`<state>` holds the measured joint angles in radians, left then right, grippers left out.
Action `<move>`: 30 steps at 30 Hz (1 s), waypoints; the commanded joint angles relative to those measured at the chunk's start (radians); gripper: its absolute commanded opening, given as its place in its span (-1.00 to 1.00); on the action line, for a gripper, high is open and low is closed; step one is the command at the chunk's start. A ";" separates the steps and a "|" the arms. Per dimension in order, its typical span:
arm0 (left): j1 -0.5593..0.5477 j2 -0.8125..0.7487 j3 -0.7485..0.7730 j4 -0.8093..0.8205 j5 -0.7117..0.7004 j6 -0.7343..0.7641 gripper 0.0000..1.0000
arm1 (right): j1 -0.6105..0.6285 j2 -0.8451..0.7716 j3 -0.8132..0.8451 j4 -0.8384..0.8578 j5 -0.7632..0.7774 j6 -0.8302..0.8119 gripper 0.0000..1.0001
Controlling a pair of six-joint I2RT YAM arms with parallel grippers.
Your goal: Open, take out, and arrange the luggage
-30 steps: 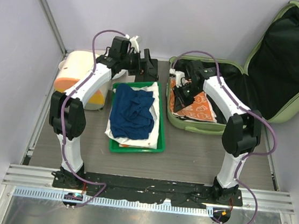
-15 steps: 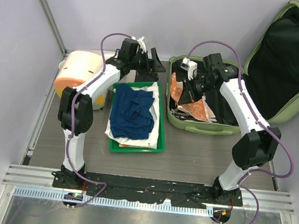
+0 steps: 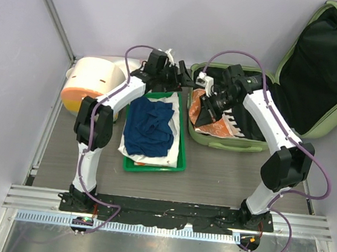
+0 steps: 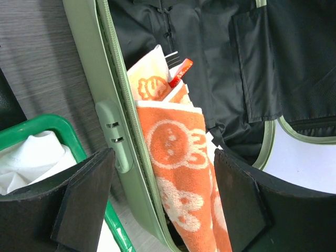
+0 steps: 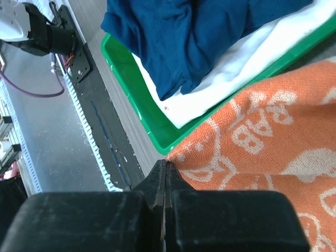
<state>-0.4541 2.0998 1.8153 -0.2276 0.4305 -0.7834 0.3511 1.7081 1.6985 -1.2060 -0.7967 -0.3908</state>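
The pale green luggage (image 3: 227, 143) lies open at the back right, its black-lined lid (image 3: 324, 65) leaning on the wall. An orange-and-white patterned towel (image 3: 218, 124) is in its base. My right gripper (image 3: 201, 113) is shut on a corner of the towel (image 5: 262, 136) and holds it raised over the luggage's left side, fingertips (image 5: 166, 169) pressed together. My left gripper (image 3: 186, 79) is open at the luggage's left rim (image 4: 113, 105). Its jaws (image 4: 163, 205) straddle the rim and the hanging towel (image 4: 176, 152) without touching them.
A green tray (image 3: 152, 165) left of the luggage holds a blue garment (image 3: 149, 127) on white cloth. A cream-and-orange round container (image 3: 91, 81) stands at the back left. A red clip-like piece (image 4: 181, 71) sticks up by the towel. Walls close in on three sides.
My left gripper has moved right from behind the tray to the luggage's left rim. My right gripper has lifted the towel's corner and drawn it left and forward.
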 commanded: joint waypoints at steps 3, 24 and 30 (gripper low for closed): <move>-0.034 -0.004 0.047 0.007 -0.038 0.025 0.58 | 0.048 -0.068 -0.020 -0.007 -0.041 -0.016 -0.99; -0.181 0.065 0.154 -0.182 -0.016 0.289 0.30 | 0.054 -0.126 -0.077 0.031 -0.044 -0.002 -0.99; -0.190 0.094 0.193 -0.277 -0.099 0.337 0.17 | 0.061 -0.149 -0.088 0.029 -0.049 -0.011 -0.98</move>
<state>-0.6376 2.1815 1.9461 -0.4286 0.3931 -0.5102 0.3985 1.6241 1.6157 -1.1839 -0.8009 -0.3912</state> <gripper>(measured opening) 0.614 0.025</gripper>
